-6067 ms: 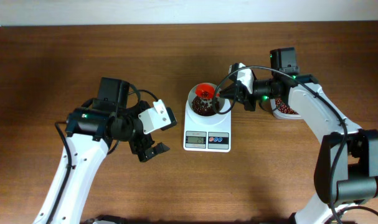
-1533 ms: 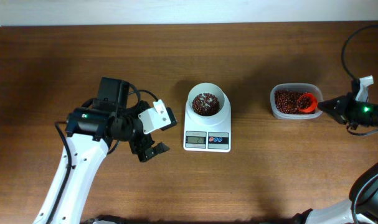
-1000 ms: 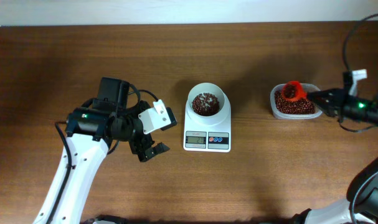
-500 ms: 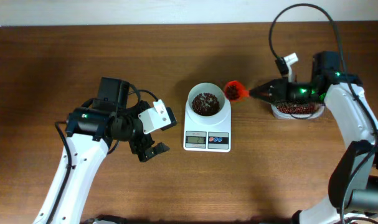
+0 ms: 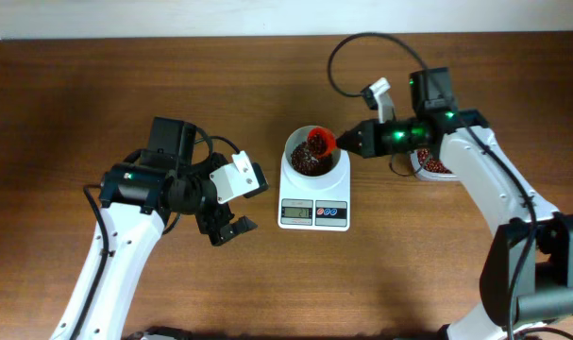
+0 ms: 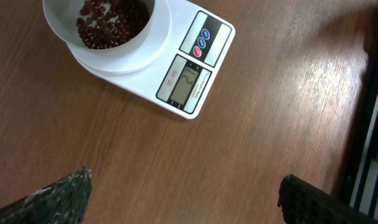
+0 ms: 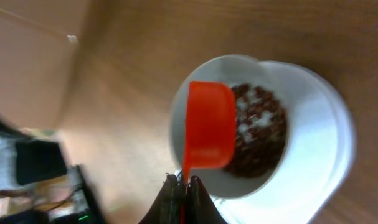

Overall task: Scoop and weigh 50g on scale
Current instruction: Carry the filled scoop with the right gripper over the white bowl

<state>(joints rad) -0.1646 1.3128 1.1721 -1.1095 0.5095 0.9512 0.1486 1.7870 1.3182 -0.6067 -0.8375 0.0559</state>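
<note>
At upper centre of the overhead view, the right gripper (image 5: 355,140) is clamped on the handle of a red scoop (image 5: 321,142); the right wrist view shows its jaws pressed to a narrow line. The scoop's cup sits over the right-hand rim of the white bowl (image 5: 292,149), above the red beans (image 5: 303,162) lying in it. The cup itself carries beans. The bowl rests on the scale (image 5: 314,215), which stands at the middle of the frame with its grey display and its blue and red buttons toward the lower edge. The display digits are large enough to read in the left wrist view. Right of the scale, a clear tub (image 5: 428,168) of beans is partly hidden under the right arm. The left gripper (image 5: 227,229) hangs left of the scale, apart from it, with its jaws spread wide and holding nothing. Its fingers (image 6: 64,193) show at the lower corners of the left wrist view, over the wooden table (image 5: 409,274).
</note>
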